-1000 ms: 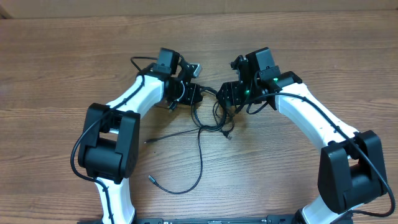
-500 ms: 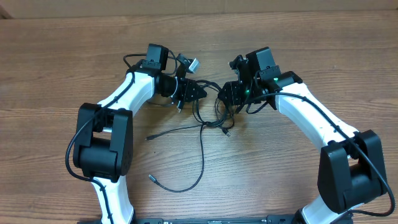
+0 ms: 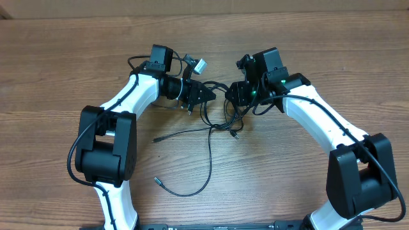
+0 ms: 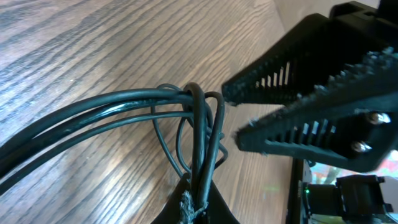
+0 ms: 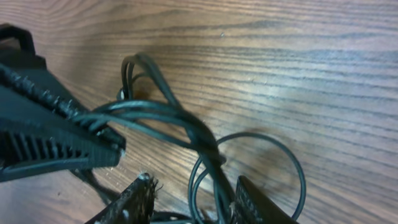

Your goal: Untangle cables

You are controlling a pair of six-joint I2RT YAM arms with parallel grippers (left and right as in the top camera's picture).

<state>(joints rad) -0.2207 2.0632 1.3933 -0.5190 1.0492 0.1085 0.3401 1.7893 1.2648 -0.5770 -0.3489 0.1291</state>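
The cables (image 3: pixel 209 148) are thin black cords, knotted between the two grippers, with loose strands trailing toward the table's near side. My left gripper (image 3: pixel 207 94) is shut on a bundle of strands, which the left wrist view shows pinched at its tips (image 4: pixel 198 198). My right gripper (image 3: pixel 232 96) faces it from the right, a few centimetres away. In the right wrist view its jaws (image 5: pixel 193 198) stand apart around cable strands (image 5: pixel 214 162) that run close to the right finger. The left finger is clear of them.
Wooden table (image 3: pixel 57 76) all round. One loose strand ends in a plug at the left (image 3: pixel 155 139), another near the front (image 3: pixel 155 181), and a small tip lies under the knot (image 3: pixel 236 135). A silver-white camera (image 3: pixel 200 64) sticks up by the left wrist.
My left gripper has turned and risen. The right gripper's jaws have narrowed around the strands. The loose strands slid slightly.
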